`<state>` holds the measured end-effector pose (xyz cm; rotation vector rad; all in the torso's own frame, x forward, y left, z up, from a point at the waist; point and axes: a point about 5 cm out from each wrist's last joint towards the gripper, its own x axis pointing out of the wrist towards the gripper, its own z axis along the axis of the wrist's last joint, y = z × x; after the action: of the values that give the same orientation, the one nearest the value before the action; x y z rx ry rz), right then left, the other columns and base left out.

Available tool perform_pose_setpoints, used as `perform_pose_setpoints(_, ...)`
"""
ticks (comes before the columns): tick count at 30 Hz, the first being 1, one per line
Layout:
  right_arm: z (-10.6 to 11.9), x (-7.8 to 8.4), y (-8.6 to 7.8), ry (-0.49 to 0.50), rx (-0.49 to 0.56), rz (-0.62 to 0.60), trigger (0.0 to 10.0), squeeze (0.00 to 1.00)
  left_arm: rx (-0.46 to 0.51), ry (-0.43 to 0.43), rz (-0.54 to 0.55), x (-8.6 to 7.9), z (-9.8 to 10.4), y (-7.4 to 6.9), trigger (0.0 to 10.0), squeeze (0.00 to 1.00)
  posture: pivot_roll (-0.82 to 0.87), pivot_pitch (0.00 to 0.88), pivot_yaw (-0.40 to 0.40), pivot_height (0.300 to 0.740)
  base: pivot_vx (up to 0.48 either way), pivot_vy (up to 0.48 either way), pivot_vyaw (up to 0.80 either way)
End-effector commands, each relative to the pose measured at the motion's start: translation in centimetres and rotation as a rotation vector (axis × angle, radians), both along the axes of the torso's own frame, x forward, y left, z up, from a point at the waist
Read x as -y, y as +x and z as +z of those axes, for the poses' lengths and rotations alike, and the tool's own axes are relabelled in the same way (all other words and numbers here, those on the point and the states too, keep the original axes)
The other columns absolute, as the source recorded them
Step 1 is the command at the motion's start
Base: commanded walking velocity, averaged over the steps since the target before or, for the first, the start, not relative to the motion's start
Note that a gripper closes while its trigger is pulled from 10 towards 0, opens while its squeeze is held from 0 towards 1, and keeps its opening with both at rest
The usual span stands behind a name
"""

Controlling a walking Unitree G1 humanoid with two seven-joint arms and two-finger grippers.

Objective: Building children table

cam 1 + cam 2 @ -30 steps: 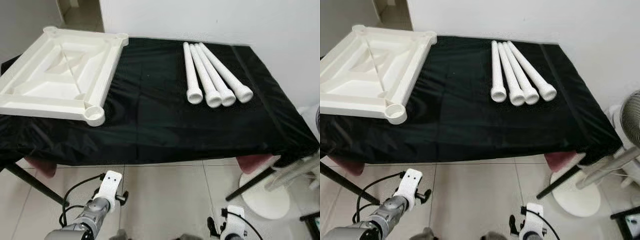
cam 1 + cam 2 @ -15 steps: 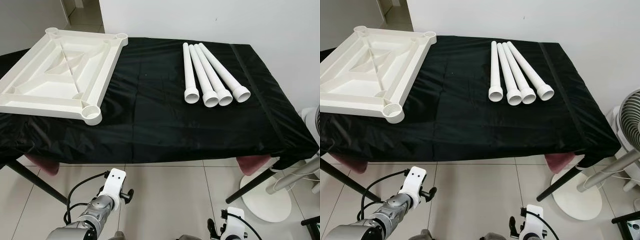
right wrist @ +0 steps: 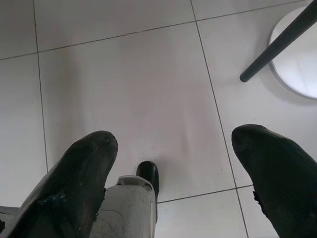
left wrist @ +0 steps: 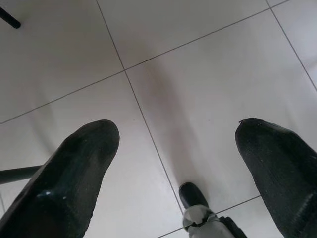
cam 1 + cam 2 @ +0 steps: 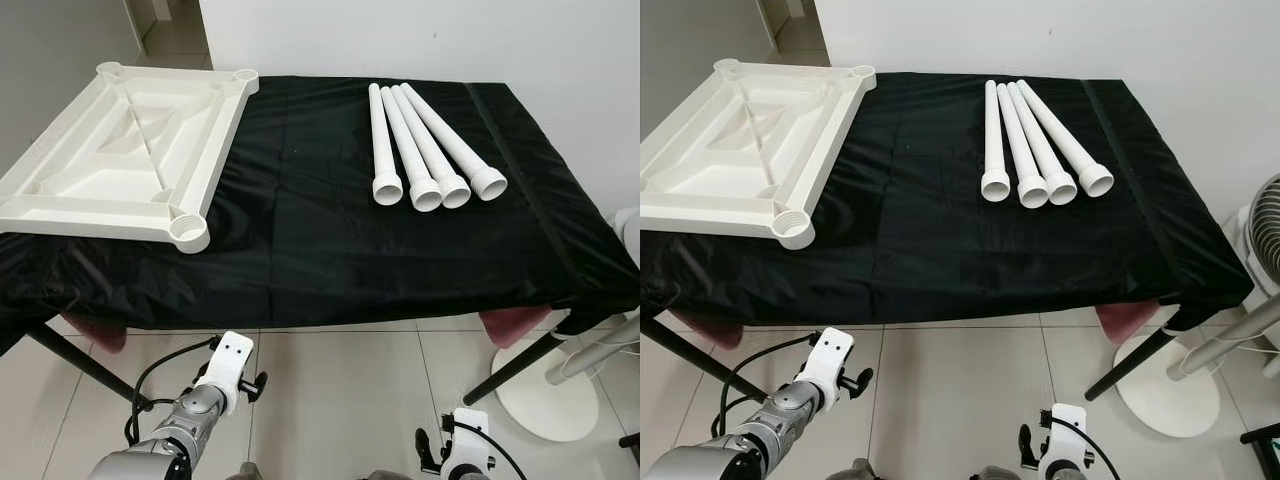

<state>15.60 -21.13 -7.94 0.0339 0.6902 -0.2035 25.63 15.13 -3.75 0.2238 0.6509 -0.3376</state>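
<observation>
A white plastic tabletop (image 5: 130,150) lies upside down on the left half of a table covered in black cloth (image 5: 300,240), with a round socket at each corner. Several white tube legs (image 5: 425,145) lie side by side at the back right, wide ends toward me. Both arms hang low in front of the table, over the tiled floor. My left gripper (image 4: 176,130) is open with only floor between its fingers. My right gripper (image 3: 173,135) is open too, holding nothing.
A white wall runs behind the table. Black slanted table legs (image 5: 75,360) reach the floor on both sides. A fan's round white base (image 5: 540,390) stands at the right. Pink stools (image 5: 515,322) sit under the table. My foot (image 4: 190,194) shows below the left gripper.
The head camera has shifted and the picture has sharpened. The tabletop and legs lie where they were, and both arms still hang low and open.
</observation>
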Motion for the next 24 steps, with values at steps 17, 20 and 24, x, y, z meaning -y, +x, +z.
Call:
perform_pose_setpoints(17, 0.5, -0.9, 0.5, 0.013, 0.085, 0.016, 10.0, 0.0, -0.028, -0.141, -0.16, 2.1, 0.4, 0.0, 10.0, 1.0, -0.05, 0.0, 0.05, 0.74, 0.0, 0.0, 0.0)
perform_pose_setpoints(20, 0.9, -1.3, 0.8, 0.011, 0.14, 0.065, 10.0, 1.0, 0.01, -0.153, -0.249, 1.6, 0.8, -0.1, 10.0, 1.0, -0.04, 0.0, 0.038, 0.74, 0.0, 0.0, 0.0)
perform_pose_setpoints(24, 1.5, -1.5, 1.1, 0.009, 0.196, 0.129, 10.0, 1.0, 0.08, -0.177, -0.34, 1.2, 1.5, 0.0, 10.0, 1.0, -0.03, 0.0, 0.028, 0.74, 0.0, 0.0, 0.0)
